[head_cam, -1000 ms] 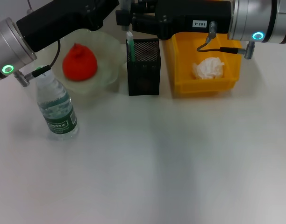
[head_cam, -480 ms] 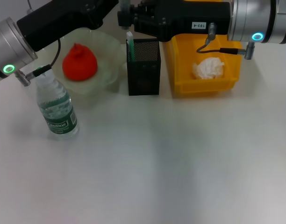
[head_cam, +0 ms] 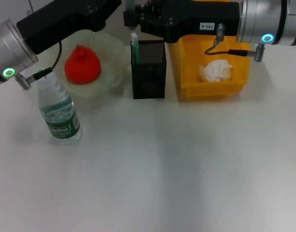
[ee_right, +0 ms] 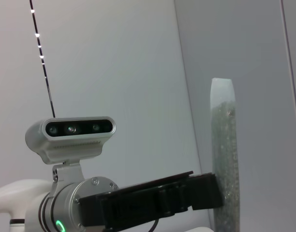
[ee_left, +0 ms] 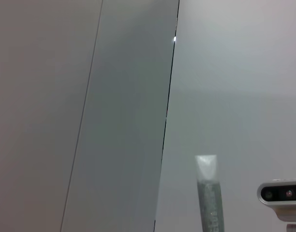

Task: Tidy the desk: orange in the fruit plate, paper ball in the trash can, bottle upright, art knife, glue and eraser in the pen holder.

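Hardly anything has shifted since a second ago: the right gripper has closed further over the back of the desk (head_cam: 162, 169), and everything on the desk sits where it did.

Nearest is the bottle (head_cam: 58, 113), upright on its base with its cap on top, so that job looks done. Behind it the orange (head_cam: 82, 65) rests in the middle of the plate (head_cam: 111, 79), whose wavy rim keeps it from rolling. Just beside the plate stands the pen holder (head_cam: 149, 72) with the knife (head_cam: 134, 46) leaning in its near-left corner, blade end down. Next along is the trash can (head_cam: 186, 82), and the paper ball (head_cam: 215, 71) lies on its floor. The eraser does not show anywhere; it may be down inside the mesh.

Farthest back, both arms meet above the pen holder. The glue (ee_right: 224, 159) is held upright there, translucent end up, probably so it can drop lengthwise into the narrow opening. In the right wrist view the left gripper (ee_right: 213, 191) is pinching the glue low on its barrel. The right gripper (head_cam: 138, 18) is right beside it, and it grips the glue as well. Lowering the glue into the pen holder looks like the last step left.
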